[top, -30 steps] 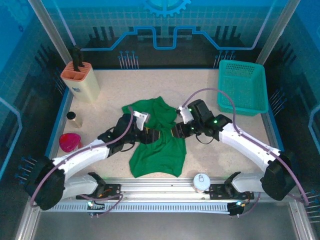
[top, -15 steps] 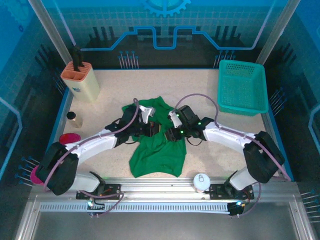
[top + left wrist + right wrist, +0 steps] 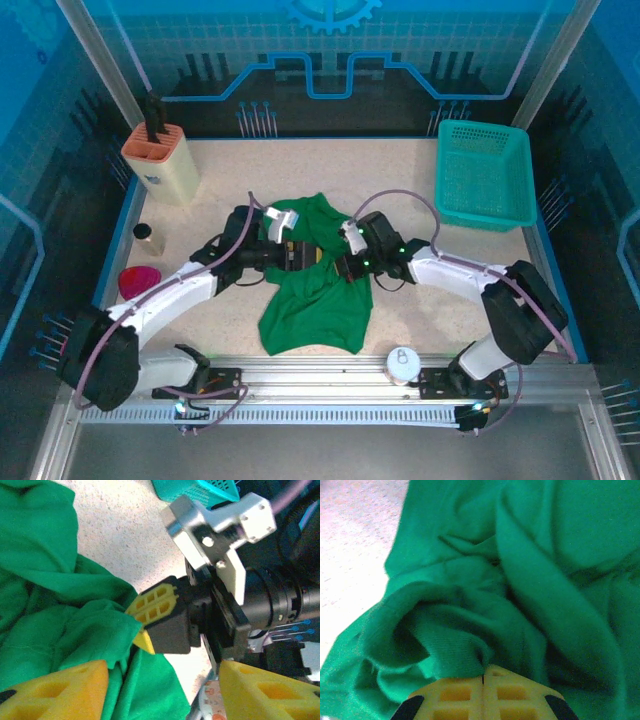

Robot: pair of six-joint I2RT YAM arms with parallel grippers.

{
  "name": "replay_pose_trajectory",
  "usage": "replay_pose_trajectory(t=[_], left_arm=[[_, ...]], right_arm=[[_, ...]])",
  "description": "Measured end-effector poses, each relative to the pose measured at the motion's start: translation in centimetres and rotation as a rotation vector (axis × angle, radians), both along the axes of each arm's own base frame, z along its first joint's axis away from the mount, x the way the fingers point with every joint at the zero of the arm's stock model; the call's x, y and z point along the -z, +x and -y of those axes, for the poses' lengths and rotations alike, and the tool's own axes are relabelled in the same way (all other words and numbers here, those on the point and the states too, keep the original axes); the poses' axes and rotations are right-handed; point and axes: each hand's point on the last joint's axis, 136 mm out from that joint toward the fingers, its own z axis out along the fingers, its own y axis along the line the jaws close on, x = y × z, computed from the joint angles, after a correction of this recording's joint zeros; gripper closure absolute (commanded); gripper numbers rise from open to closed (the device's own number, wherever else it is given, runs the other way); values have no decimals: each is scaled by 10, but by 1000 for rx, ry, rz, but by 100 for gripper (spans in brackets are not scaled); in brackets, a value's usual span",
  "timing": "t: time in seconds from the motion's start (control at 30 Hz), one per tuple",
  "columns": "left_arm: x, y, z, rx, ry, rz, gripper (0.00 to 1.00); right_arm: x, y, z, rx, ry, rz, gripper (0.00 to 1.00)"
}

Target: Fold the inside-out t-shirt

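Note:
The inside-out t-shirt (image 3: 315,300), plain green, lies bunched up in the middle of the table. My right gripper (image 3: 336,267) sits at its upper right part, and in the right wrist view it (image 3: 482,687) is shut on a raised fold of the t-shirt (image 3: 560,540). My left gripper (image 3: 300,255) faces it from the left, a short way off. In the left wrist view the left gripper (image 3: 165,685) stands open, its yellow fingers (image 3: 55,692) wide apart. Between them lie green cloth (image 3: 40,580) and the right gripper's shut tips (image 3: 150,607).
A teal mesh basket (image 3: 485,175) stands at the back right. A beige holder (image 3: 160,165) is at the back left. A small jar (image 3: 145,233) and a pink thing (image 3: 138,282) lie along the left edge. A white can (image 3: 402,362) sits by the front rail.
My right gripper has lowered onto the shirt and shut on a fold. The left gripper has risen a little, close to it, and stands open.

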Motion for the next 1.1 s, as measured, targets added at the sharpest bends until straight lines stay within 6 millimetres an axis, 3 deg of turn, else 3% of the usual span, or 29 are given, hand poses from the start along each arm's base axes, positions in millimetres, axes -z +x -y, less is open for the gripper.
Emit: replay_pose_trajectory(t=[0.2,0.3,0.43,0.6,0.67,0.83,0.87,0.9,0.93,1.0,1.1], left_arm=[[27,-11,19,23,17,-111,33],[29,-13,24,32,19,-111,39],[36,-9,19,1,56,-111,78],[56,12,-18,-166,189,-112,100],[59,15,-34,-214,241,-107,100],[48,15,-46,-215,264,-46,100],[45,15,-46,-208,256,-36,90],[41,14,-45,-193,242,-26,67],[36,12,-42,-171,222,-18,54],[26,3,-30,-103,163,-16,48],[20,-14,-11,8,117,-10,46]], right_arm=[[-18,-10,-11,-45,129,20,100],[-31,-12,-18,-68,179,42,100],[-28,-14,-20,-71,170,39,100],[-24,-17,-20,-82,154,33,100],[-26,-18,-19,-85,154,38,100],[-44,-21,-18,-109,177,89,100],[-47,-21,-17,-109,180,100,100],[-50,-20,-15,-109,183,107,100],[-52,-20,-14,-108,185,115,100],[-55,-17,-11,-103,186,126,100],[-56,-15,-9,-98,185,129,100]])
